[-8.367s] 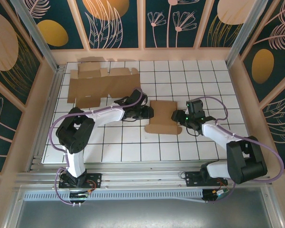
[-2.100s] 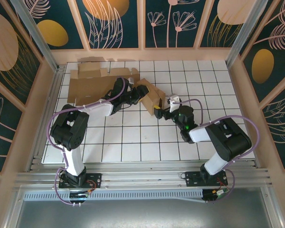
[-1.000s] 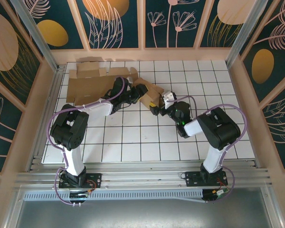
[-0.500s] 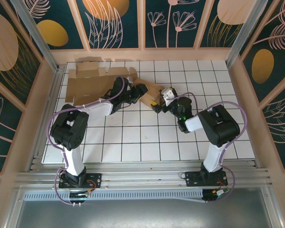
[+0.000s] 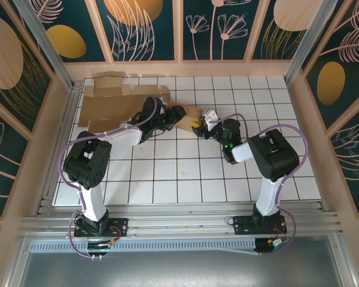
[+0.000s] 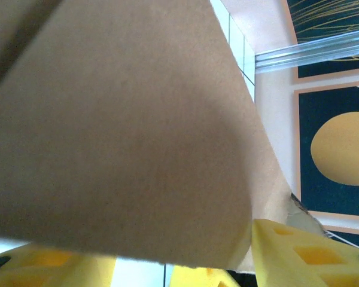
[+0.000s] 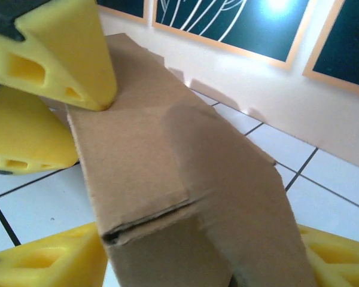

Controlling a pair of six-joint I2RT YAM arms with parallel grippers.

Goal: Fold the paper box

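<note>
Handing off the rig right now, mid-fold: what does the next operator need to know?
Left gripper: opening at one end of the paper box.
Right gripper: fingers straddle the box's other end; firm grip unclear.
Box: tilted between both grippers, mid-back of the table. A flat cardboard sheet lies back-left.
Done: box body creased into a partly formed shape.
Left: probably squaring it up and closing the flaps.

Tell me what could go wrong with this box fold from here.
The left gripper is opening at one end of the paper box, so it might slip or twist. The right gripper straddles the half-formed body; squeezing may crush it. The flat cardboard sheet lies close by and could get dragged.
</note>
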